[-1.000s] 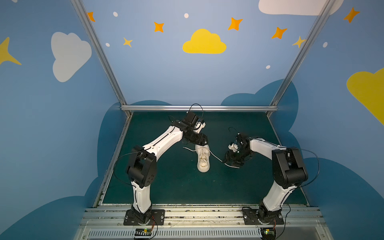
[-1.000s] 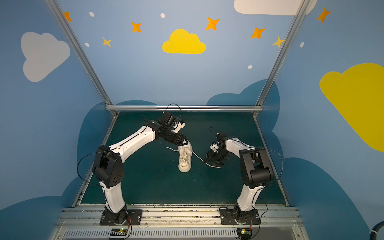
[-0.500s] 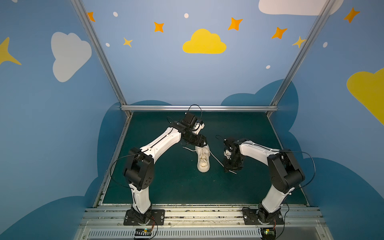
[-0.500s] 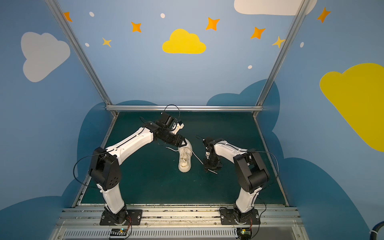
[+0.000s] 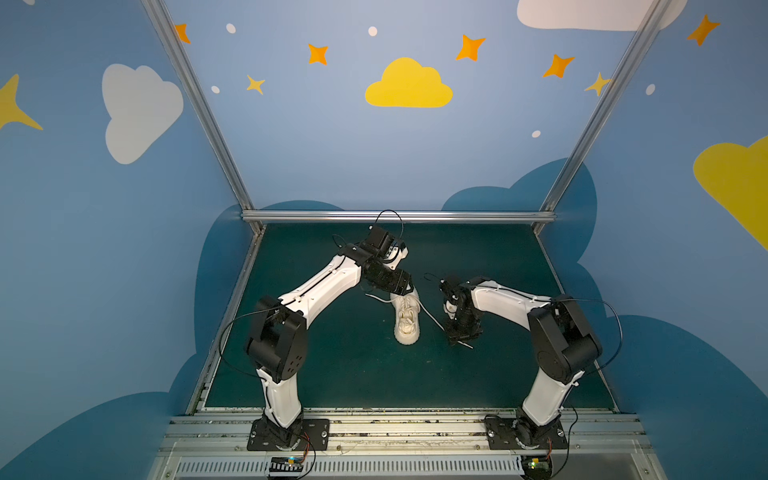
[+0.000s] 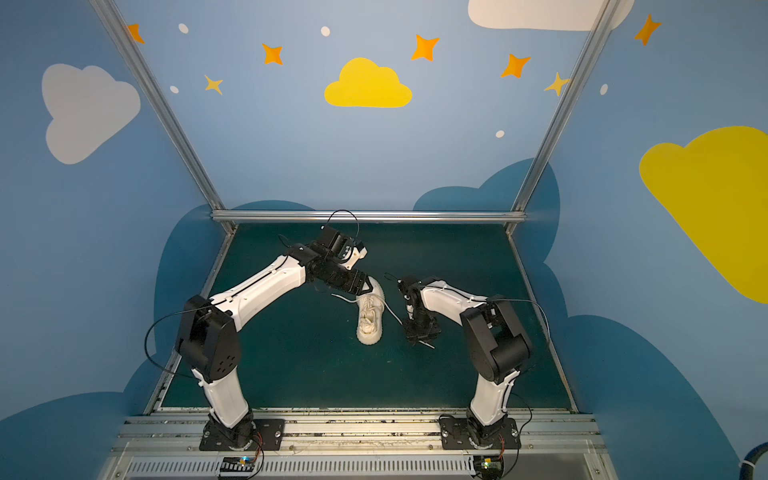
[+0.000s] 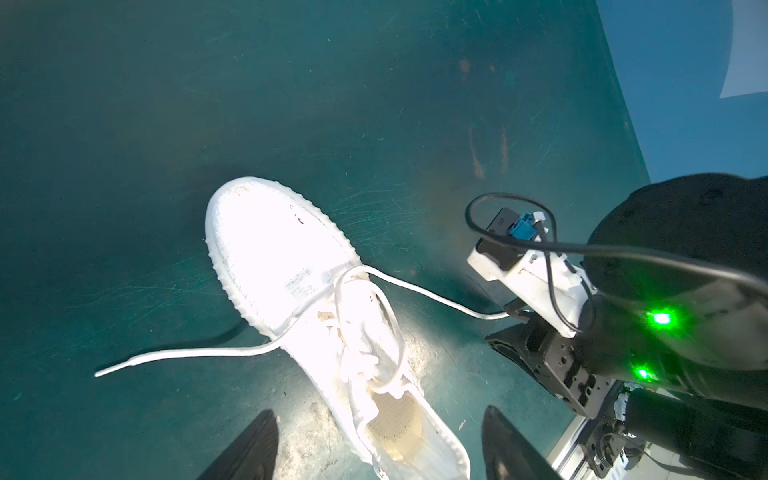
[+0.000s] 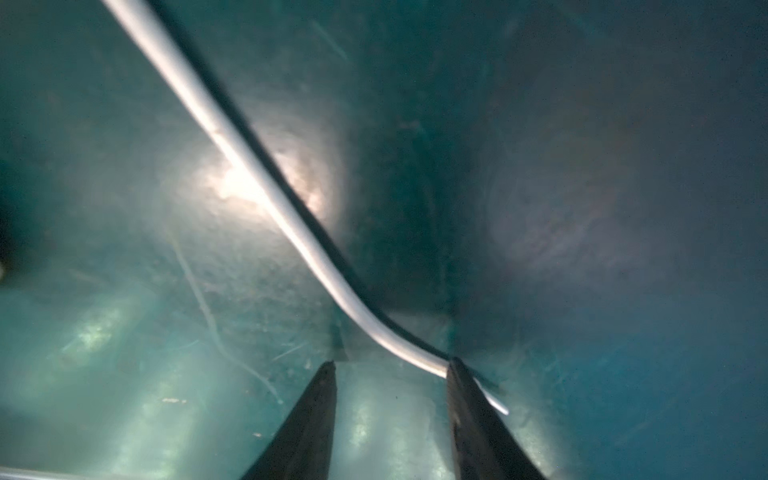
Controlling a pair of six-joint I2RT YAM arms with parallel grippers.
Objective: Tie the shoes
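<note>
The left end effector gapes wide over the heel of the sneaker, holding nothing. At its three o'clock, the right end effector stands half-open, the lace against one finger, unpinched.

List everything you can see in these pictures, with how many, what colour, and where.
sneaker: one, cream-white, mid-mat, heel toward the arm bases
lace ends: two, cream-white, loose on the mat, either side of the sneaker
mat: one, dark green, under everything
frame rails: three, silver, at the mat's far edge and back corners
walls: three, blue with clouds and stars, around the mat
arms: two, white and black, flanking the sneaker
left fingers: two, black, apart, astride the sneaker's heel
right fingers: two, black, apart, lace against one
</note>
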